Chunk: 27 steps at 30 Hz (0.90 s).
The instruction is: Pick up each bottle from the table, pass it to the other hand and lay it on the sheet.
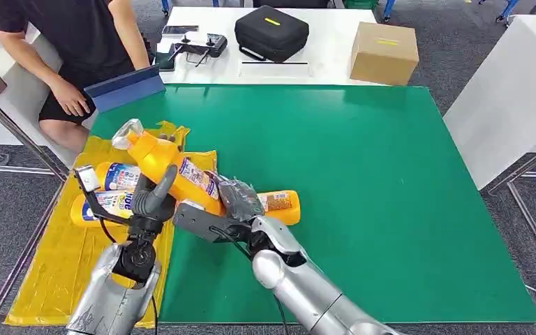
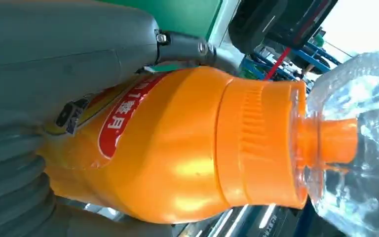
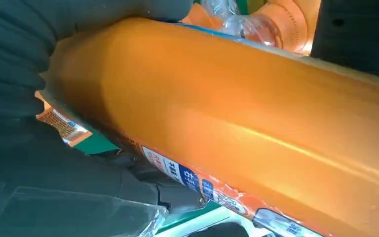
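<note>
The handover is under way: the orange bottle [image 1: 164, 164] is held tilted above the yellow sheet [image 1: 63, 269], with both the left hand [image 1: 150, 202] and the right hand [image 1: 234, 202] wrapped round it. Next, I judge, the right hand must let go so the left can lay it down. Two more bottles [image 1: 108, 188] lie on the sheet, and a fourth on the green mat.

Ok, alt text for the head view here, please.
Both robot hands, left hand and right hand, hold one orange bottle above a green mat. Two more bottles lie on a yellow sheet.
</note>
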### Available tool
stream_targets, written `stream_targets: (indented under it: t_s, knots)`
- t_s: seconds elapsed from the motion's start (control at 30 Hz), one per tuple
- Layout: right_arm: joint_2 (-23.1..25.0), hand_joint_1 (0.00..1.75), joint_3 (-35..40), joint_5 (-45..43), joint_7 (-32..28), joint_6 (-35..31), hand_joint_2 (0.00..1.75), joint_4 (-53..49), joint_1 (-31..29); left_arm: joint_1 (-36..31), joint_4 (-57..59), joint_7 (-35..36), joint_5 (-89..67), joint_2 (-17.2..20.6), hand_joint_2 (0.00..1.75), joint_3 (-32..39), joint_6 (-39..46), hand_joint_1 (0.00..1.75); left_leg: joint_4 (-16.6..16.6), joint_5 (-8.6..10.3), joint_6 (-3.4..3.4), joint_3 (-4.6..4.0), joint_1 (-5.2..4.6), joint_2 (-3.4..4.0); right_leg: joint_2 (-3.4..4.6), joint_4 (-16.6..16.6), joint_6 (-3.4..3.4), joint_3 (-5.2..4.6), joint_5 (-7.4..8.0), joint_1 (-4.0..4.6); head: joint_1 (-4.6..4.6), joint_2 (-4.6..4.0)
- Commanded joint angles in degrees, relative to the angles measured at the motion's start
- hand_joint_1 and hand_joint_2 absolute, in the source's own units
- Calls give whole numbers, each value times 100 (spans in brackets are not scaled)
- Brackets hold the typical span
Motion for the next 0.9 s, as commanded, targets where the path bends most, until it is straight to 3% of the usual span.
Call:
stream_targets:
  t_s: [0.03,0.67,0.9]
  knots:
    - [115,175,580,38,-63,136,175,289,2,-412,299,36,-13,-60,175,-168,-65,175,-1,-1,-12,5,6,-7,-8,-4,-7,9,-2,5,2,0]
    - [-7,175,822,94,-375,304,175,344,229,310,-266,-190,-25,160,175,65,-181,175,-5,-9,-23,28,9,-2,-5,-9,-14,32,-9,8,2,0]
    - [73,175,706,33,-334,280,175,415,24,132,-172,-177,-26,122,175,87,-172,175,-1,-5,-20,16,9,-7,-10,-4,-13,20,-7,8,0,0]
